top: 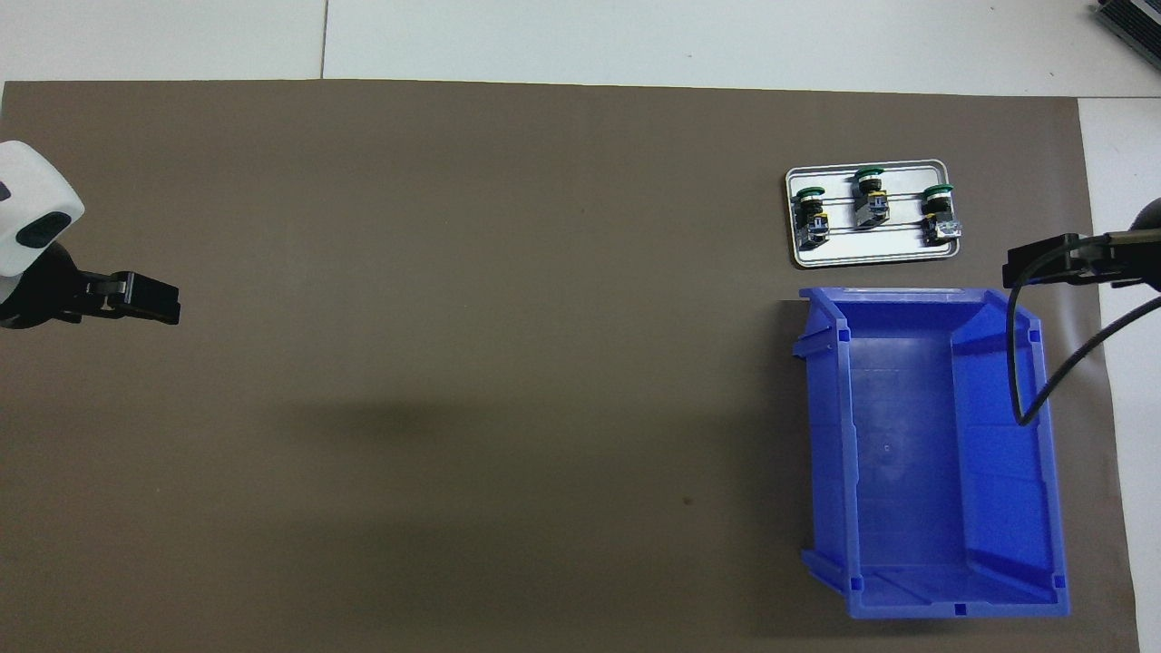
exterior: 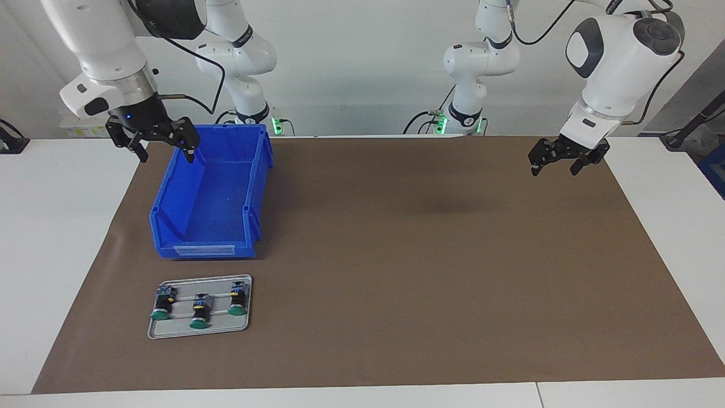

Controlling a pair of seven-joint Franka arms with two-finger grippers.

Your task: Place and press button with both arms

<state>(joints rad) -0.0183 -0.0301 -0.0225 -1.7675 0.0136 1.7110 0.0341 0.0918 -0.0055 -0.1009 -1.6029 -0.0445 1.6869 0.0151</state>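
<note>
- Blue bin (exterior: 209, 195) sits on the mat, nearest the robots, empty.
- Right gripper (exterior: 164, 148) hangs over its rim, fingers apart, likely starting toward the buttons.
- Left gripper (exterior: 552, 165) waits well apart from the bin, fingers apart.
- Three green-capped buttons (exterior: 198, 309) lie on a metal tray (exterior: 170, 331), just farther than the bin.

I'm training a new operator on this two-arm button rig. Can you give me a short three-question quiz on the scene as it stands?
1. True or false: a button already lies in the blue bin.
2. How many buttons sit on the metal tray?
3. Which is nearer to the robots: A) the tray, B) the bin?

Key:
1. False; the bin holds nothing.
2. Three, in a row.
3. B. Both the right gripper and the left gripper hang open and hold nothing.
</note>
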